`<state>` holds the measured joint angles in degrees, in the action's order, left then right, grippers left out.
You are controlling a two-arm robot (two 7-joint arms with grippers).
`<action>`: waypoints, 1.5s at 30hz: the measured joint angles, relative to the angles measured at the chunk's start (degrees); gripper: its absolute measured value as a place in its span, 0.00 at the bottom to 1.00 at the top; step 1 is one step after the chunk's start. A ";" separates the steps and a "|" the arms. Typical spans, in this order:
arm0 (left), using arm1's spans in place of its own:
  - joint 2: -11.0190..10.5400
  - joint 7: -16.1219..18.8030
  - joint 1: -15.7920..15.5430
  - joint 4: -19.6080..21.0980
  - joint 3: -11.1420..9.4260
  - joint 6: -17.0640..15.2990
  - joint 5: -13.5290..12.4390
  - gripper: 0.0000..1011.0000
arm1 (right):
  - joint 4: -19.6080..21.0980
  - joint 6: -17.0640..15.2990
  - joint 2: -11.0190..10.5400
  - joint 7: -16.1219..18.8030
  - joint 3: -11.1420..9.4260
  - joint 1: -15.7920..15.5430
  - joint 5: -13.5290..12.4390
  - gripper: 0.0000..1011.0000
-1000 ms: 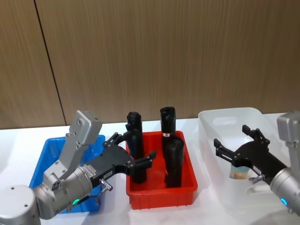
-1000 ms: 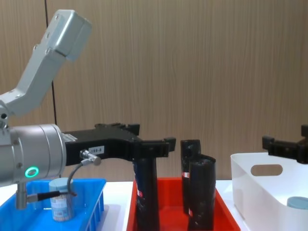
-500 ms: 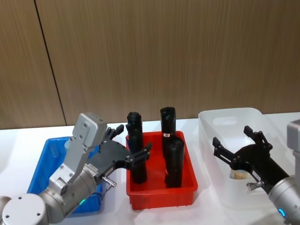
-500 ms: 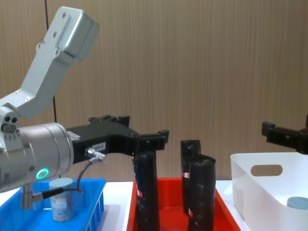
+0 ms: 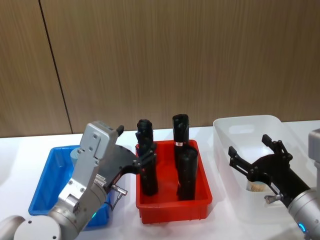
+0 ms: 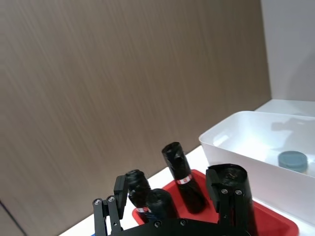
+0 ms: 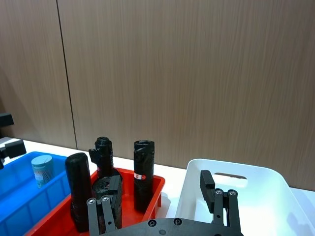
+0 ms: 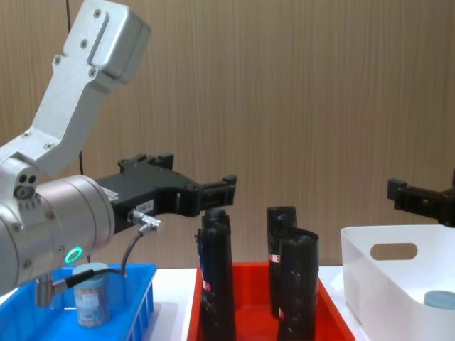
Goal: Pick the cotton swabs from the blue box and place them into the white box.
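Reach comes first: the left gripper [image 8: 196, 172], its black fingers spread wide and holding nothing, hovers high over the seam between the bright blue slotted plastic box [image 5: 47, 175] and the red plastic tray [image 5: 175, 206]. A small clear cotton-swab tub [image 8: 91, 297] with a pale grey-blue lid stands upright in the blue box, below those fingers and to the robot's left of them. To do this pick well, the gripper should probably shift left until it is over the lid, keeping clear of the tall black cylinders [image 5: 186, 172] in the tray beside it. It should then descend straight so the fingers straddle the tub without tipping it. The right gripper [image 5: 248, 145] hangs spread and empty over the smooth white plastic box [image 5: 242, 121], where another tub [image 6: 293, 160] already sits.
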<state>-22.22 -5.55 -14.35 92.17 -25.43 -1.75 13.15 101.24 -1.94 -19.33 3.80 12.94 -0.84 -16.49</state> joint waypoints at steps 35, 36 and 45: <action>0.33 4.93 0.76 1.04 -0.59 1.02 -1.67 0.99 | -0.30 -3.02 0.52 1.91 0.41 0.59 0.49 0.99; 0.32 4.93 0.76 1.03 -0.59 1.01 -1.67 0.99 | -0.40 -3.57 0.57 2.45 0.47 0.76 0.47 0.99; 0.32 4.92 0.76 1.01 -0.59 0.98 -1.66 0.99 | -1.96 -8.17 1.06 6.83 0.82 2.61 0.09 0.99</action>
<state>-21.90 -0.62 -13.59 93.17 -26.02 -0.77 11.48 99.28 -10.11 -18.28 10.63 13.75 1.76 -16.40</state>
